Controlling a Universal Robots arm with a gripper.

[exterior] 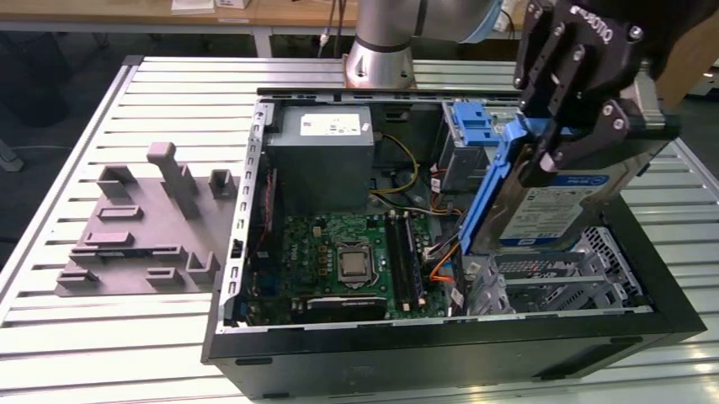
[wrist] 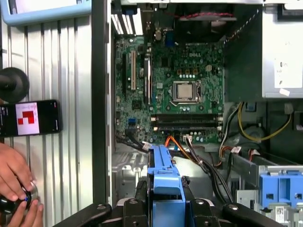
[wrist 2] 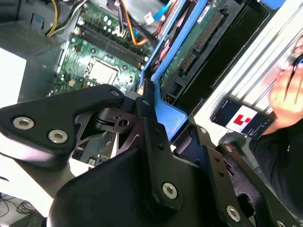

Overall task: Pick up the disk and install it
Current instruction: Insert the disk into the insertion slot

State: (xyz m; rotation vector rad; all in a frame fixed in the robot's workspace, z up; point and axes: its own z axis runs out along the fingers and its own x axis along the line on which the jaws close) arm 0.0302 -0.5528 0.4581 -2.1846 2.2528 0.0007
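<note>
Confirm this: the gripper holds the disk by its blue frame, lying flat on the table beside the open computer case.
Not quite. The gripper holds the disk by its blue frame, but the exterior view shows it tilted on edge over the open computer case.

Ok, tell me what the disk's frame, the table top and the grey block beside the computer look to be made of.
Frame of the disk: bright blue, smooth, slightly glossy; likely moulded plastic.
Table top: pale silver slats with a dull sheen; looks like aluminium.
Grey block: even matte grey, no shine; probably plastic, though painted metal is possible.
</note>
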